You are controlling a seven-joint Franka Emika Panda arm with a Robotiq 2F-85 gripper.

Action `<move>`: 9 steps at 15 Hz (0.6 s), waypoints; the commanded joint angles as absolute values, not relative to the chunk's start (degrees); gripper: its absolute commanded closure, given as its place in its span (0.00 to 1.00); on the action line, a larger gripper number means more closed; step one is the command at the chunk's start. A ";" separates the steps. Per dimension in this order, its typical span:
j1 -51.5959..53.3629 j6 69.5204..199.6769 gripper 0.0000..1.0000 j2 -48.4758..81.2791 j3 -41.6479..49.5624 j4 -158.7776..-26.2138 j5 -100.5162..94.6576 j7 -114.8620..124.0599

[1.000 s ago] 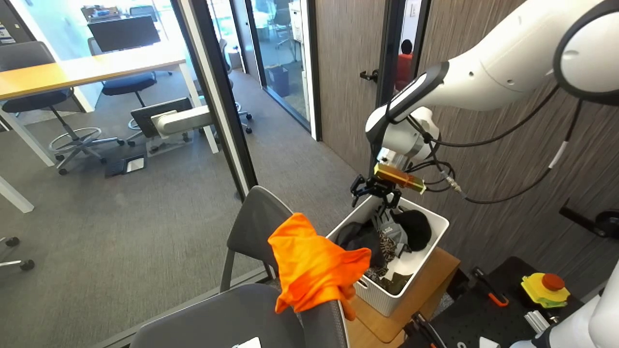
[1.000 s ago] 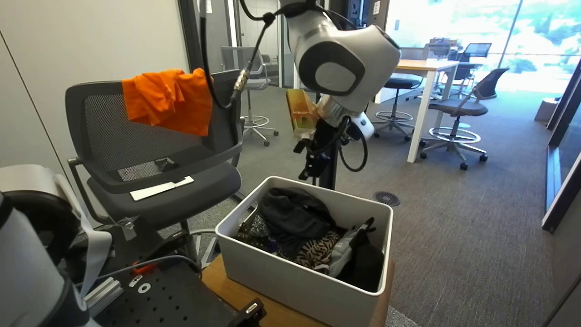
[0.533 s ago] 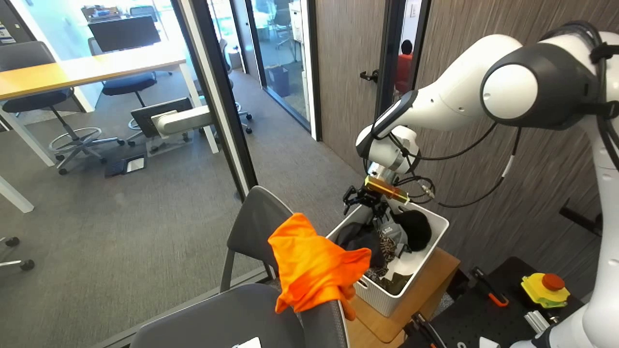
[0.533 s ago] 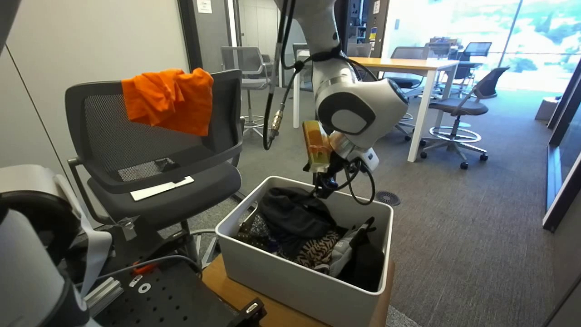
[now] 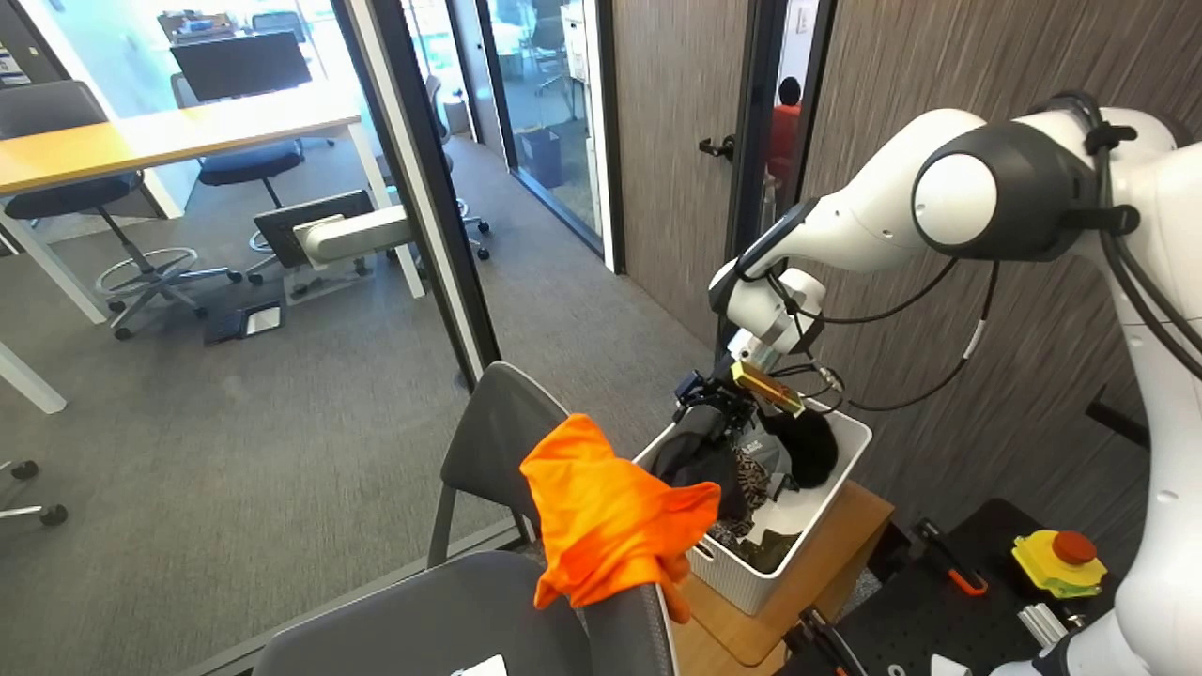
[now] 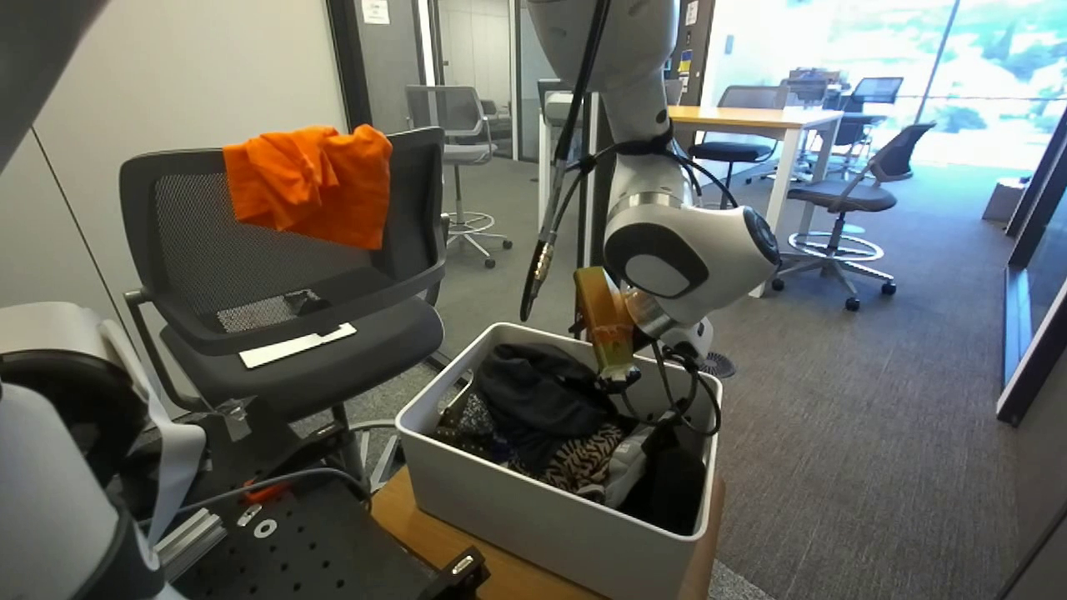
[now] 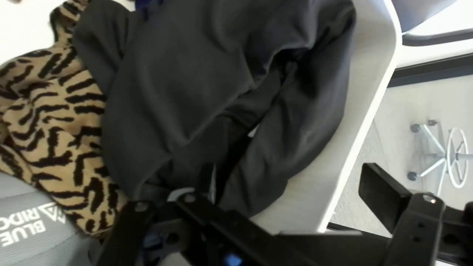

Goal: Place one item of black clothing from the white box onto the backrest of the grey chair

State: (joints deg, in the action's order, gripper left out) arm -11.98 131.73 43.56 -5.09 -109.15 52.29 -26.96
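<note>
The white box (image 5: 742, 580) holds several clothes and also shows in an exterior view (image 6: 542, 529) and the wrist view (image 7: 364, 133). A black garment (image 7: 199, 70) lies bunched against its wall; it shows in both exterior views (image 5: 690, 460) (image 6: 538, 392). Another black item (image 5: 809, 449) lies at the box's other end. My gripper (image 5: 716, 402) is low at the box's rim, open and empty. In the wrist view its fingers (image 7: 295, 186) stand on both sides of the box wall, one over the black garment, one outside. The grey chair (image 6: 192, 217) (image 5: 498, 437) stands beside the box.
An orange cloth (image 5: 610, 512) (image 6: 308, 183) hangs over the chair's backrest. A tiger-print cloth (image 7: 55, 129) and a grey item with white letters (image 7: 29, 218) lie beside the black garment. The box stands on a wooden surface (image 5: 817, 563). A glass wall frame (image 5: 441, 235) stands behind the chair.
My arm has come down, bringing the gripper from above the box to its rim. The gripper stays open. The clothes, box and chair have not visibly moved.
</note>
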 commanded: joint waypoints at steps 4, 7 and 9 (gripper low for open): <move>-13.36 129.77 0.00 46.84 -6.19 -106.44 51.69 -36.78; -12.73 129.71 0.00 48.17 -7.32 -105.17 52.52 -38.41; -12.60 129.29 0.00 49.13 -7.97 -104.33 52.60 -38.69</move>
